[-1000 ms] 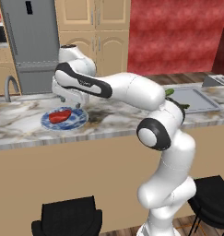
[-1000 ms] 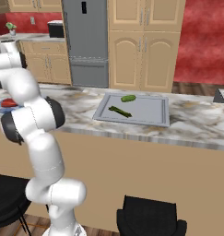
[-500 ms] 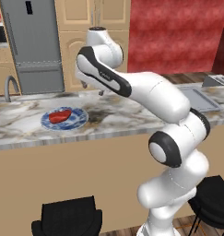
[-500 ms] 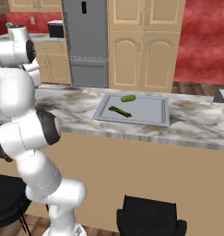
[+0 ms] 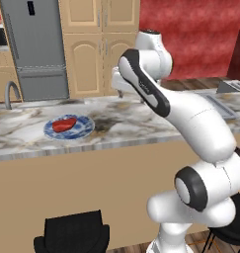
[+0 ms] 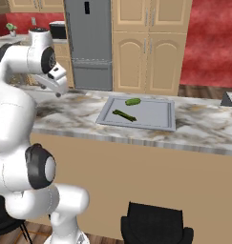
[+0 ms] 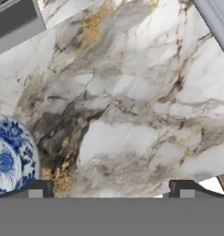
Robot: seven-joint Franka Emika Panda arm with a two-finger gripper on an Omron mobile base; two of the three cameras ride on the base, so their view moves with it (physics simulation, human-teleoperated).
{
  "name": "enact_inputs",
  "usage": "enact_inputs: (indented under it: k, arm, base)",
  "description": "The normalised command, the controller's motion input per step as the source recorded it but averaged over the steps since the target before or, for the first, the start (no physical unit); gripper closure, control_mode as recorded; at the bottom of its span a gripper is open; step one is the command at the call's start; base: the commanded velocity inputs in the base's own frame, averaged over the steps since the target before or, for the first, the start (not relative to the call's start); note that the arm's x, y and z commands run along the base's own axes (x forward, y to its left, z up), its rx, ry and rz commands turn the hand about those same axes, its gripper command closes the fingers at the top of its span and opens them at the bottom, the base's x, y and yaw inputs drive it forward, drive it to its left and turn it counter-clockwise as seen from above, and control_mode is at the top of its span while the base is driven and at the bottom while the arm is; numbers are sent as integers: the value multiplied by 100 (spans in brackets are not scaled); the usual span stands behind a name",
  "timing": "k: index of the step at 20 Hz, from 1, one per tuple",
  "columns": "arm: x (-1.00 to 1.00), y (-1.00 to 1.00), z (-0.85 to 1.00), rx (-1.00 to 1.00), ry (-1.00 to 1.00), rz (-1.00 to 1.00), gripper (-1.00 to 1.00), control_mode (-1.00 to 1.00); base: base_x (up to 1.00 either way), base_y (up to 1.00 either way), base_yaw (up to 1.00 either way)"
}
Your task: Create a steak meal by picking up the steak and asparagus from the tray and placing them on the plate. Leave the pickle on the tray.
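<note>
Steak on plate, well inside rim

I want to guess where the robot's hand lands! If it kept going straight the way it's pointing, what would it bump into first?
Probably the bare marble counter. The gripper, jaws open and empty, points down at it, between the plate and the tray. Its height above the counter is unclear.

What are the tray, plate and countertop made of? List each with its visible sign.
Tray: looks like matte grey metal, flat with a low rim.
Plate: probably glazed ceramic, blue-and-white pattern.
Countertop: looks like polished marble, grey and gold veining.
</note>
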Motion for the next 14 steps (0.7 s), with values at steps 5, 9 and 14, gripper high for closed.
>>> enact_inputs:
  k: [5,9,14]
  arm:
    - [-41,-100,2,-20,0,40,-100,-100]
    - [-12,-99,1,-28,8,42,-100,-100]
    - [-3,-99,0,-25,12,41,-100,-100]
  base:
    - [0,0,0]
    - [0,0,0]
    - [0,0,0]
